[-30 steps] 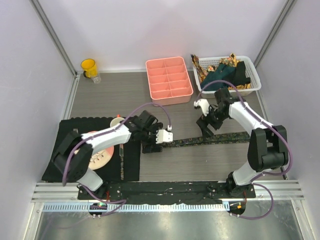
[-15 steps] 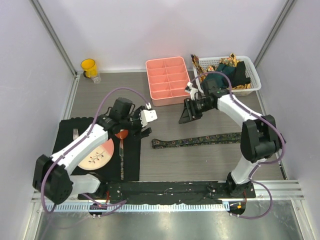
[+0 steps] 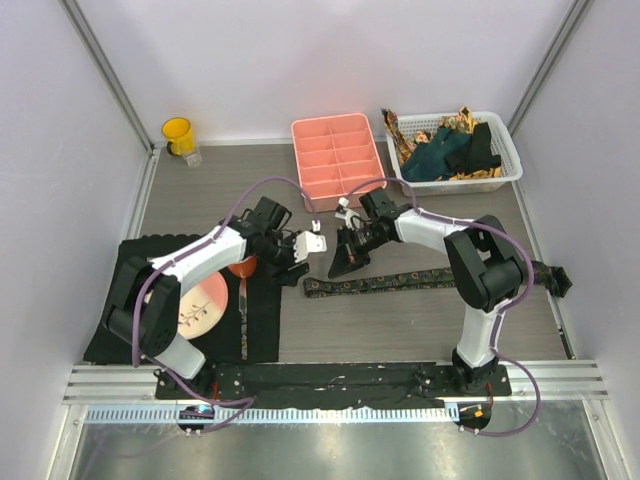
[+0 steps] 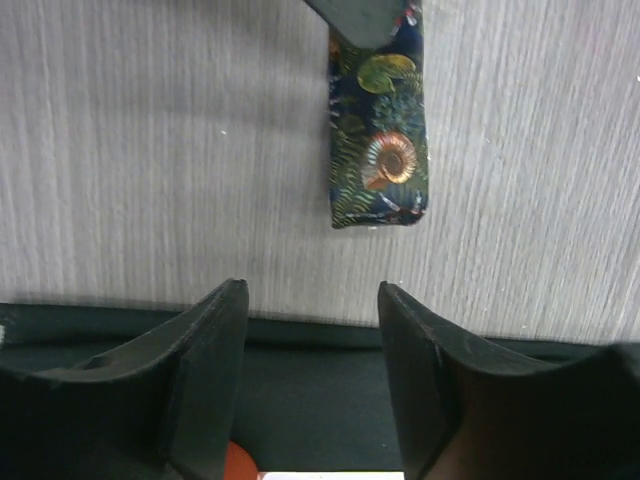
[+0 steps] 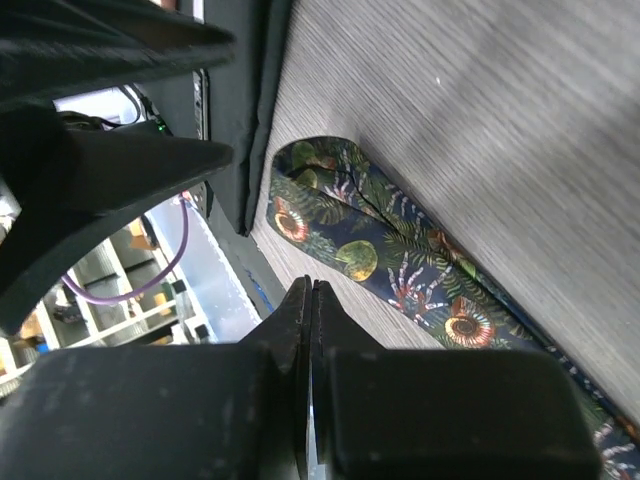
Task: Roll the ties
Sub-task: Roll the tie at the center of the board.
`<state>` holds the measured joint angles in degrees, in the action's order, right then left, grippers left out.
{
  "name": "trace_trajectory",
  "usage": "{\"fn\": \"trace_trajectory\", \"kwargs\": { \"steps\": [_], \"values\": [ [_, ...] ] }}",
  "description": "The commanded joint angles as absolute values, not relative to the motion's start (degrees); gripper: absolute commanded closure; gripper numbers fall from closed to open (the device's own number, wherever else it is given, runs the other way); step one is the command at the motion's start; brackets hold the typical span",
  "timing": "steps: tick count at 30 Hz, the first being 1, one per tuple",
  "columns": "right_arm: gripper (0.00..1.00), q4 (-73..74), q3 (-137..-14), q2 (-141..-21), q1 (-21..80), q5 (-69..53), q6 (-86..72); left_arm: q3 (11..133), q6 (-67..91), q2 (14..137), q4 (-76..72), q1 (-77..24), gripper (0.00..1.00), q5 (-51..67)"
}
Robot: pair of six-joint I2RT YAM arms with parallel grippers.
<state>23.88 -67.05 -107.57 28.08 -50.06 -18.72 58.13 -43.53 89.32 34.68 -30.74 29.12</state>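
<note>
**A:** The dark tie point(image 3: 400, 280) with the shell-and-fern print lies stretched flat across the table point(image 3: 400, 335), running left to right in front of both arms. Its left end stops just short of the black placemat point(image 3: 262, 335).

**B:** And look at that end from the right wrist. It seems doubled over on itself, one small fold and no real roll yet.

**A:** So I'd call this the very start of the rolling, first turn on the first tie. The other ties point(image 3: 445, 150) sit heaped in the white basket point(image 3: 452, 184) at the far right.

**B:** Now the right gripper point(image 5: 310, 295): pinched tight, fingers pressed together, nothing between them that I can see. It's poised over the strip a little way in from the folded end. Whether the tip actually touches the cloth, I can't tell.

**A:** And the left gripper point(image 4: 312, 300) has its jaws partway apart and empty. It hangs over the placemat's edge, with the tie's end just beyond the fingertips.

**B:** What does the next move ask for?

**A:** My read is that the left goes forward and takes that folded end across its full width, while the right pins the strip so it can't slide. Then it's over and over, keeping the edges lined up.

**B:** The risk?

**A:** The fabric looks thin and slick, so a loose pinch could let the fold spring open.
</note>
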Motion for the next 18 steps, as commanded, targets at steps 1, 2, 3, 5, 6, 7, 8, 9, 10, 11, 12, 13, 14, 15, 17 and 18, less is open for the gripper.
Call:
{"fn": "trace_trajectory", "kwargs": {
  "steps": [1,2,3,5,6,7,8,9,10,11,12,13,14,15,17,18],
  "values": [
    [0.99,19.69,-65.22,-108.01,29.97,-50.46,-22.32,61.43,-44.12,89.65,38.39,-31.72,0.35,31.20],
    [0.99,19.25,-64.78,-108.19,30.06,-49.93,-22.59,61.52,-44.21,89.65,38.93,-31.73,0.33,32.16],
    [0.99,18.55,-64.43,-108.19,30.06,-49.40,-22.76,61.52,-44.56,89.65,39.37,-31.82,0.31,33.04],
    [0.99,18.98,-64.16,-108.28,30.06,-47.30,-21.45,61.08,-45.35,90.26,39.64,-32.25,0.27,33.57],
    [0.99,19.16,-64.07,-108.72,30.06,-47.02,-21.36,61.17,-45.87,90.61,40.16,-32.52,0.26,33.66],
    [0.99,19.25,-63.90,-108.98,30.06,-47.28,-21.36,61.69,-46.14,90.88,40.86,-33.30,0.25,33.49],
    [0.99,19.25,-63.72,-109.25,30.06,-47.02,-21.18,61.96,-45.88,91.57,40.87,-33.48,0.24,33.23],
    [0.99,19.42,-63.72,-109.42,30.06,-46.93,-21.18,62.14,-45.53,91.93,40.70,-33.75,0.24,33.14],
    [0.99,19.95,-63.98,-109.51,29.97,-46.67,-20.75,62.57,-45.18,92.37,40.52,-33.92,0.24,32.96],
    [0.99,20.73,-64.51,-109.51,29.97,-46.32,-19.96,62.75,-44.65,92.72,40.43,-34.19,0.24,32.52],
    [0.99,21.26,-64.42,-109.86,30.06,-45.62,-19.17,62.84,-44.39,93.59,40.17,-34.45,0.24,32.08],
    [0.99,21.44,-64.42,-110.12,30.06,-45.18,-18.73,62.75,-43.86,93.86,38.77,-34.89,0.25,30.86],
    [0.99,21.62,-64.34,-110.56,29.97,-45.00,-18.37,62.67,-42.81,94.13,38.06,-35.07,0.25,30.59],
    [0.99,21.88,-64.25,-111.09,30.06,-44.13,-17.59,62.49,-42.11,94.48,37.36,-35.16,0.26,30.15],
    [0.99,21.80,-63.99,-112.14,30.06,-43.42,-16.97,62.40,-40.88,95.18,35.69,-35.51,0.30,29.79],
    [0.99,21.80,-63.98,-112.50,30.06,-43.16,-16.61,62.49,-40.09,95.45,35.51,-35.59,0.32,29.88]
  ]
}}
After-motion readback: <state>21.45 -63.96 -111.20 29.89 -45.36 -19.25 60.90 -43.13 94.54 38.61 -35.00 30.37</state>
